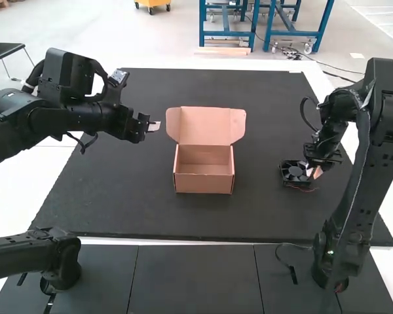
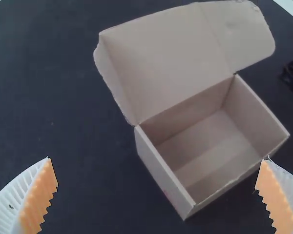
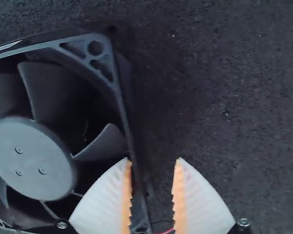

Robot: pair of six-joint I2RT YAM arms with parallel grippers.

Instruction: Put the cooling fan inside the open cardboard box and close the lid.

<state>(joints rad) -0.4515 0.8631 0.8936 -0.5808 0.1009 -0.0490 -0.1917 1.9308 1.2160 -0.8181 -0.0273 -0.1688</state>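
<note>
My closing right tool [image 3: 153,162] straddles the black square plastic cooling fan [image 3: 34,165] at its thin rim; a shallow pinch may slip.

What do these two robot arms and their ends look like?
The left arm and right arm are black, built of chunky rounded segments, with thin black cables looping near the joints. The left tool and right tool each have two white ribbed fingers tapering to a point, faced with toothed orange pads.
</note>
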